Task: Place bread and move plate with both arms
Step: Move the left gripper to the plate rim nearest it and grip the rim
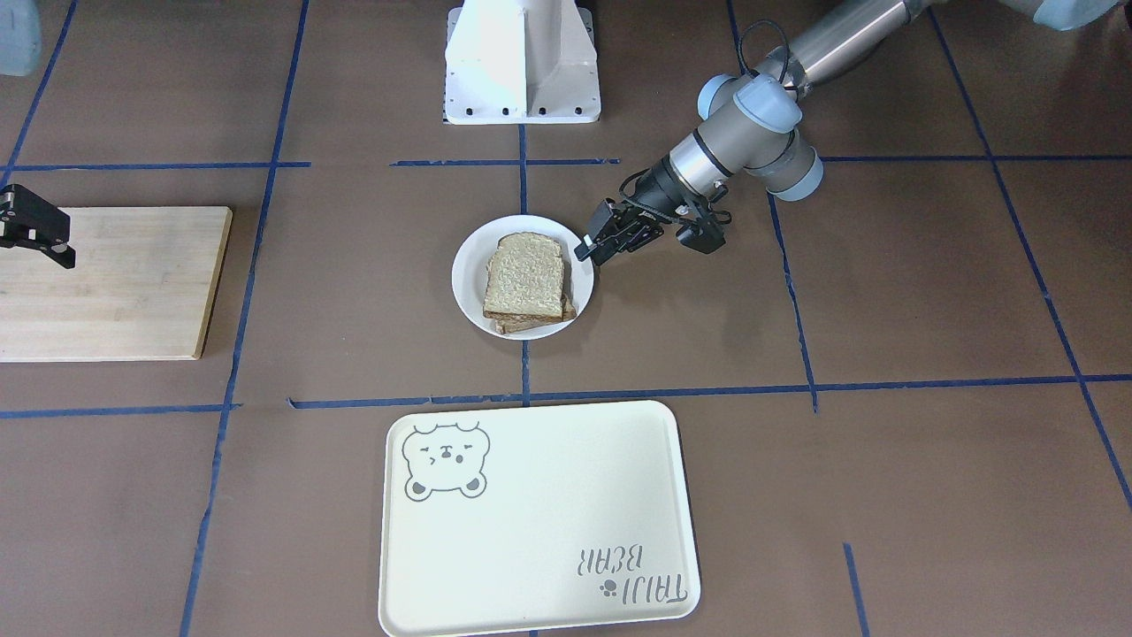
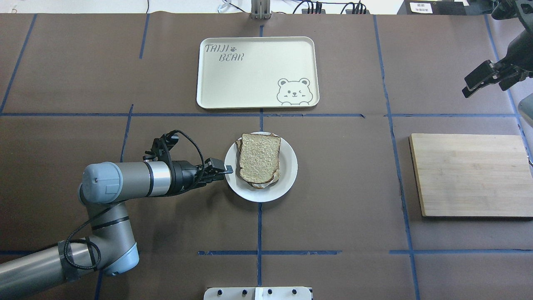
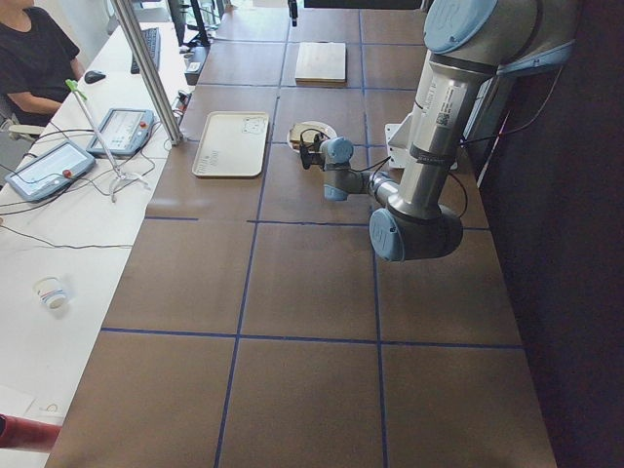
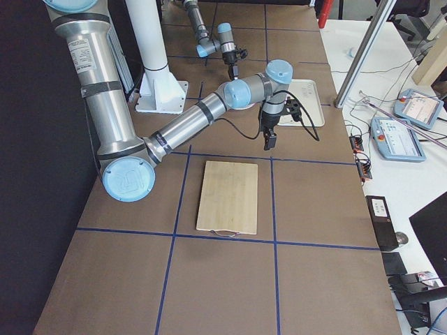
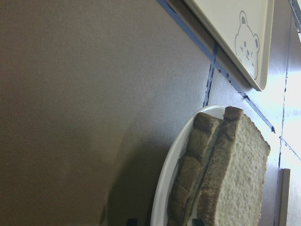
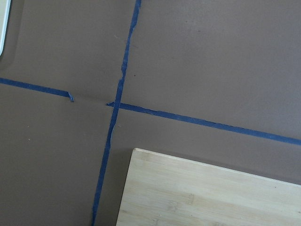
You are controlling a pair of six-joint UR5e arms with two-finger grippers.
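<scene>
Since the bread [image 2: 260, 156] already lies on the white plate [image 2: 287, 183] mid-table, moving comes next: left gripper [image 2: 227, 169] straddles its rim, clamping unclear; right gripper [image 2: 474, 83] hangs far right, fingers apart, needing the opposite rim

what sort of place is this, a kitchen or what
Most likely a robotics lab, not a kitchen: the table is gridded with blue tape, a left arm and right arm stand at it, and control pendants lie on a side desk where a person sits.

A robotics lab: table [image 2: 341, 175] gridded with blue tape [image 2: 259, 225], teach pendants [image 3: 121, 128] alongside.
</scene>
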